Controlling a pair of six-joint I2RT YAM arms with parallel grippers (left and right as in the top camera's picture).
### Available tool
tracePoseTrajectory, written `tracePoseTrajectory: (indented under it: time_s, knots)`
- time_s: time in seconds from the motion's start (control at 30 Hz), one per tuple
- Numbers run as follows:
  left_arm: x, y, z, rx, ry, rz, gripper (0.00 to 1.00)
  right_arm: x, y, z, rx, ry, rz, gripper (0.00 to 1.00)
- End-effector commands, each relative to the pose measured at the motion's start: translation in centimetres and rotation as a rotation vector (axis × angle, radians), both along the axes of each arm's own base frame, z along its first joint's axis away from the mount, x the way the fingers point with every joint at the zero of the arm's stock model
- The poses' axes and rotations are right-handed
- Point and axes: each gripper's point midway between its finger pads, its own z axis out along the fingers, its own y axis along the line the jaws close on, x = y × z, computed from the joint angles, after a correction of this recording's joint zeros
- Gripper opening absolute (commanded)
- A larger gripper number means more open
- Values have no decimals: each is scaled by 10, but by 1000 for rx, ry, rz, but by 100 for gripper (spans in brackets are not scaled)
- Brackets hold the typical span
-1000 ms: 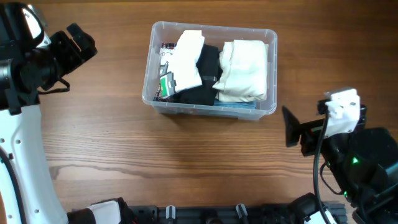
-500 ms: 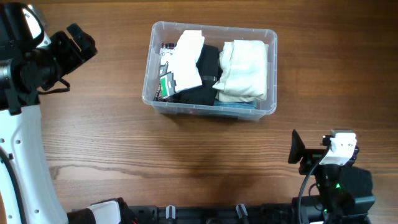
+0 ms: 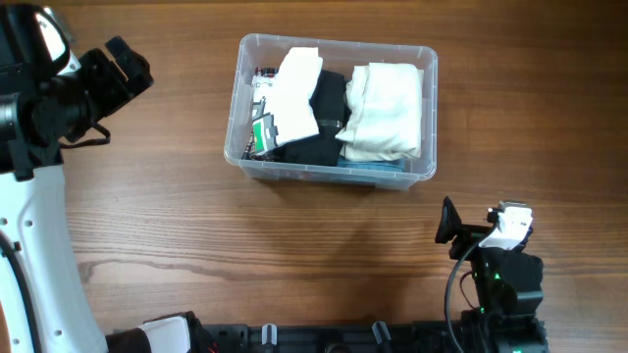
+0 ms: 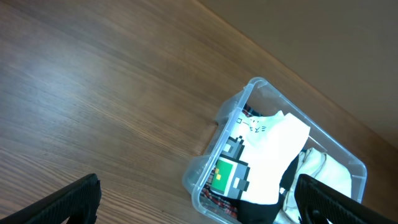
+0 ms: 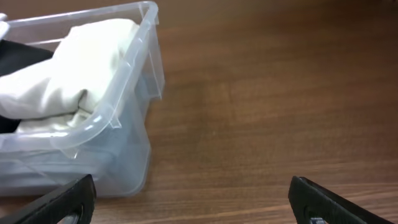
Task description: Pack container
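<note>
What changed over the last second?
The right gripper pulled back toward the near edge of the table, away from the container, open and empty; nothing was grasped or released. The left gripper, the container and the clothes inside it stayed put.

The container sits on the table, toward its far side. In it a folded towel lies right, a folded cloth left, a garment between them, and a plaid cloth against the left wall.
</note>
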Motion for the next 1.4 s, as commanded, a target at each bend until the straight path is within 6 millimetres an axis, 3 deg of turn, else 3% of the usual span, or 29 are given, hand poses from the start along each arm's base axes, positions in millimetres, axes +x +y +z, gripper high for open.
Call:
tracePoseTrajectory:
  time_s: [0.0,0.83,0.93,1.0,1.1,1.17,1.23,1.3,1.33,1.37]
  knots:
    - [1,0,2,-11,-8,6,100,1,0,8,41,-35,-11,100]
    - [-2,-6,7,-9,-22,-10,100,1,0,8,42,-35,-9,100]
    - [-17,-22,21,-2,-69,-53,100,1,0,8,42,-35,-9,100]
    - [-40,-33,31,20,-109,-84,100,1,0,8,41,-35,-9,100]
    - [-68,-21,41,101,-182,-32,100,1,0,8,42,-35,-9,100]
    - [-74,-22,47,170,-302,-78,100,1,0,8,42,-35,-9,100]
    - [-77,-25,40,228,-381,-133,100,1,0,8,41,-35,-9,100]
    - [-82,-26,21,266,-411,-156,100,1,0,8,41,-35,-9,100]
    - [-87,-26,5,267,-413,-155,100,1,0,8,41,-35,-9,100]
    - [-97,-26,-27,265,-398,-153,100,1,0,8,41,-35,-9,100]
